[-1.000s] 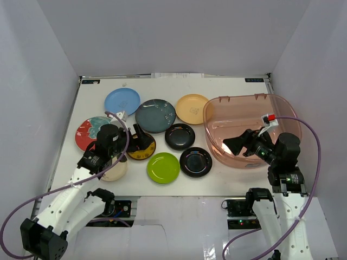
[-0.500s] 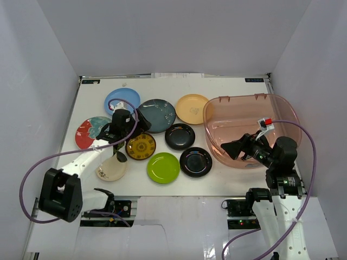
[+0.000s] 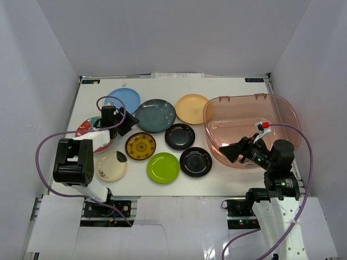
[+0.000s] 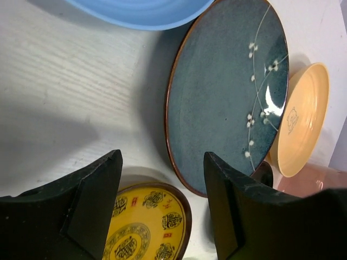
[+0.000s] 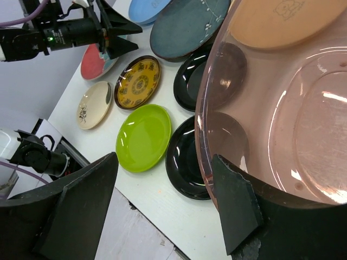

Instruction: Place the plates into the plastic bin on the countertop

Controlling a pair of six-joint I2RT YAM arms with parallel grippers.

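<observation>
1. Swinging outward over the last sec, L arm (image 3: 96,140) is off the patterned plate (image 3: 141,145); it now aims at the dark teal plate (image 4: 227,103).
2. No plate picked up yet: all sit on tabletop (image 4: 65,81), and plastic bin (image 3: 238,98) looks empty.
3. L jaws apart, empty, low over tabletop.
4. R jaws apart, empty, by bin's near-left wall.

Bare countertop (image 4: 65,92) gap beside dark teal plate (image 4: 222,103)
</observation>
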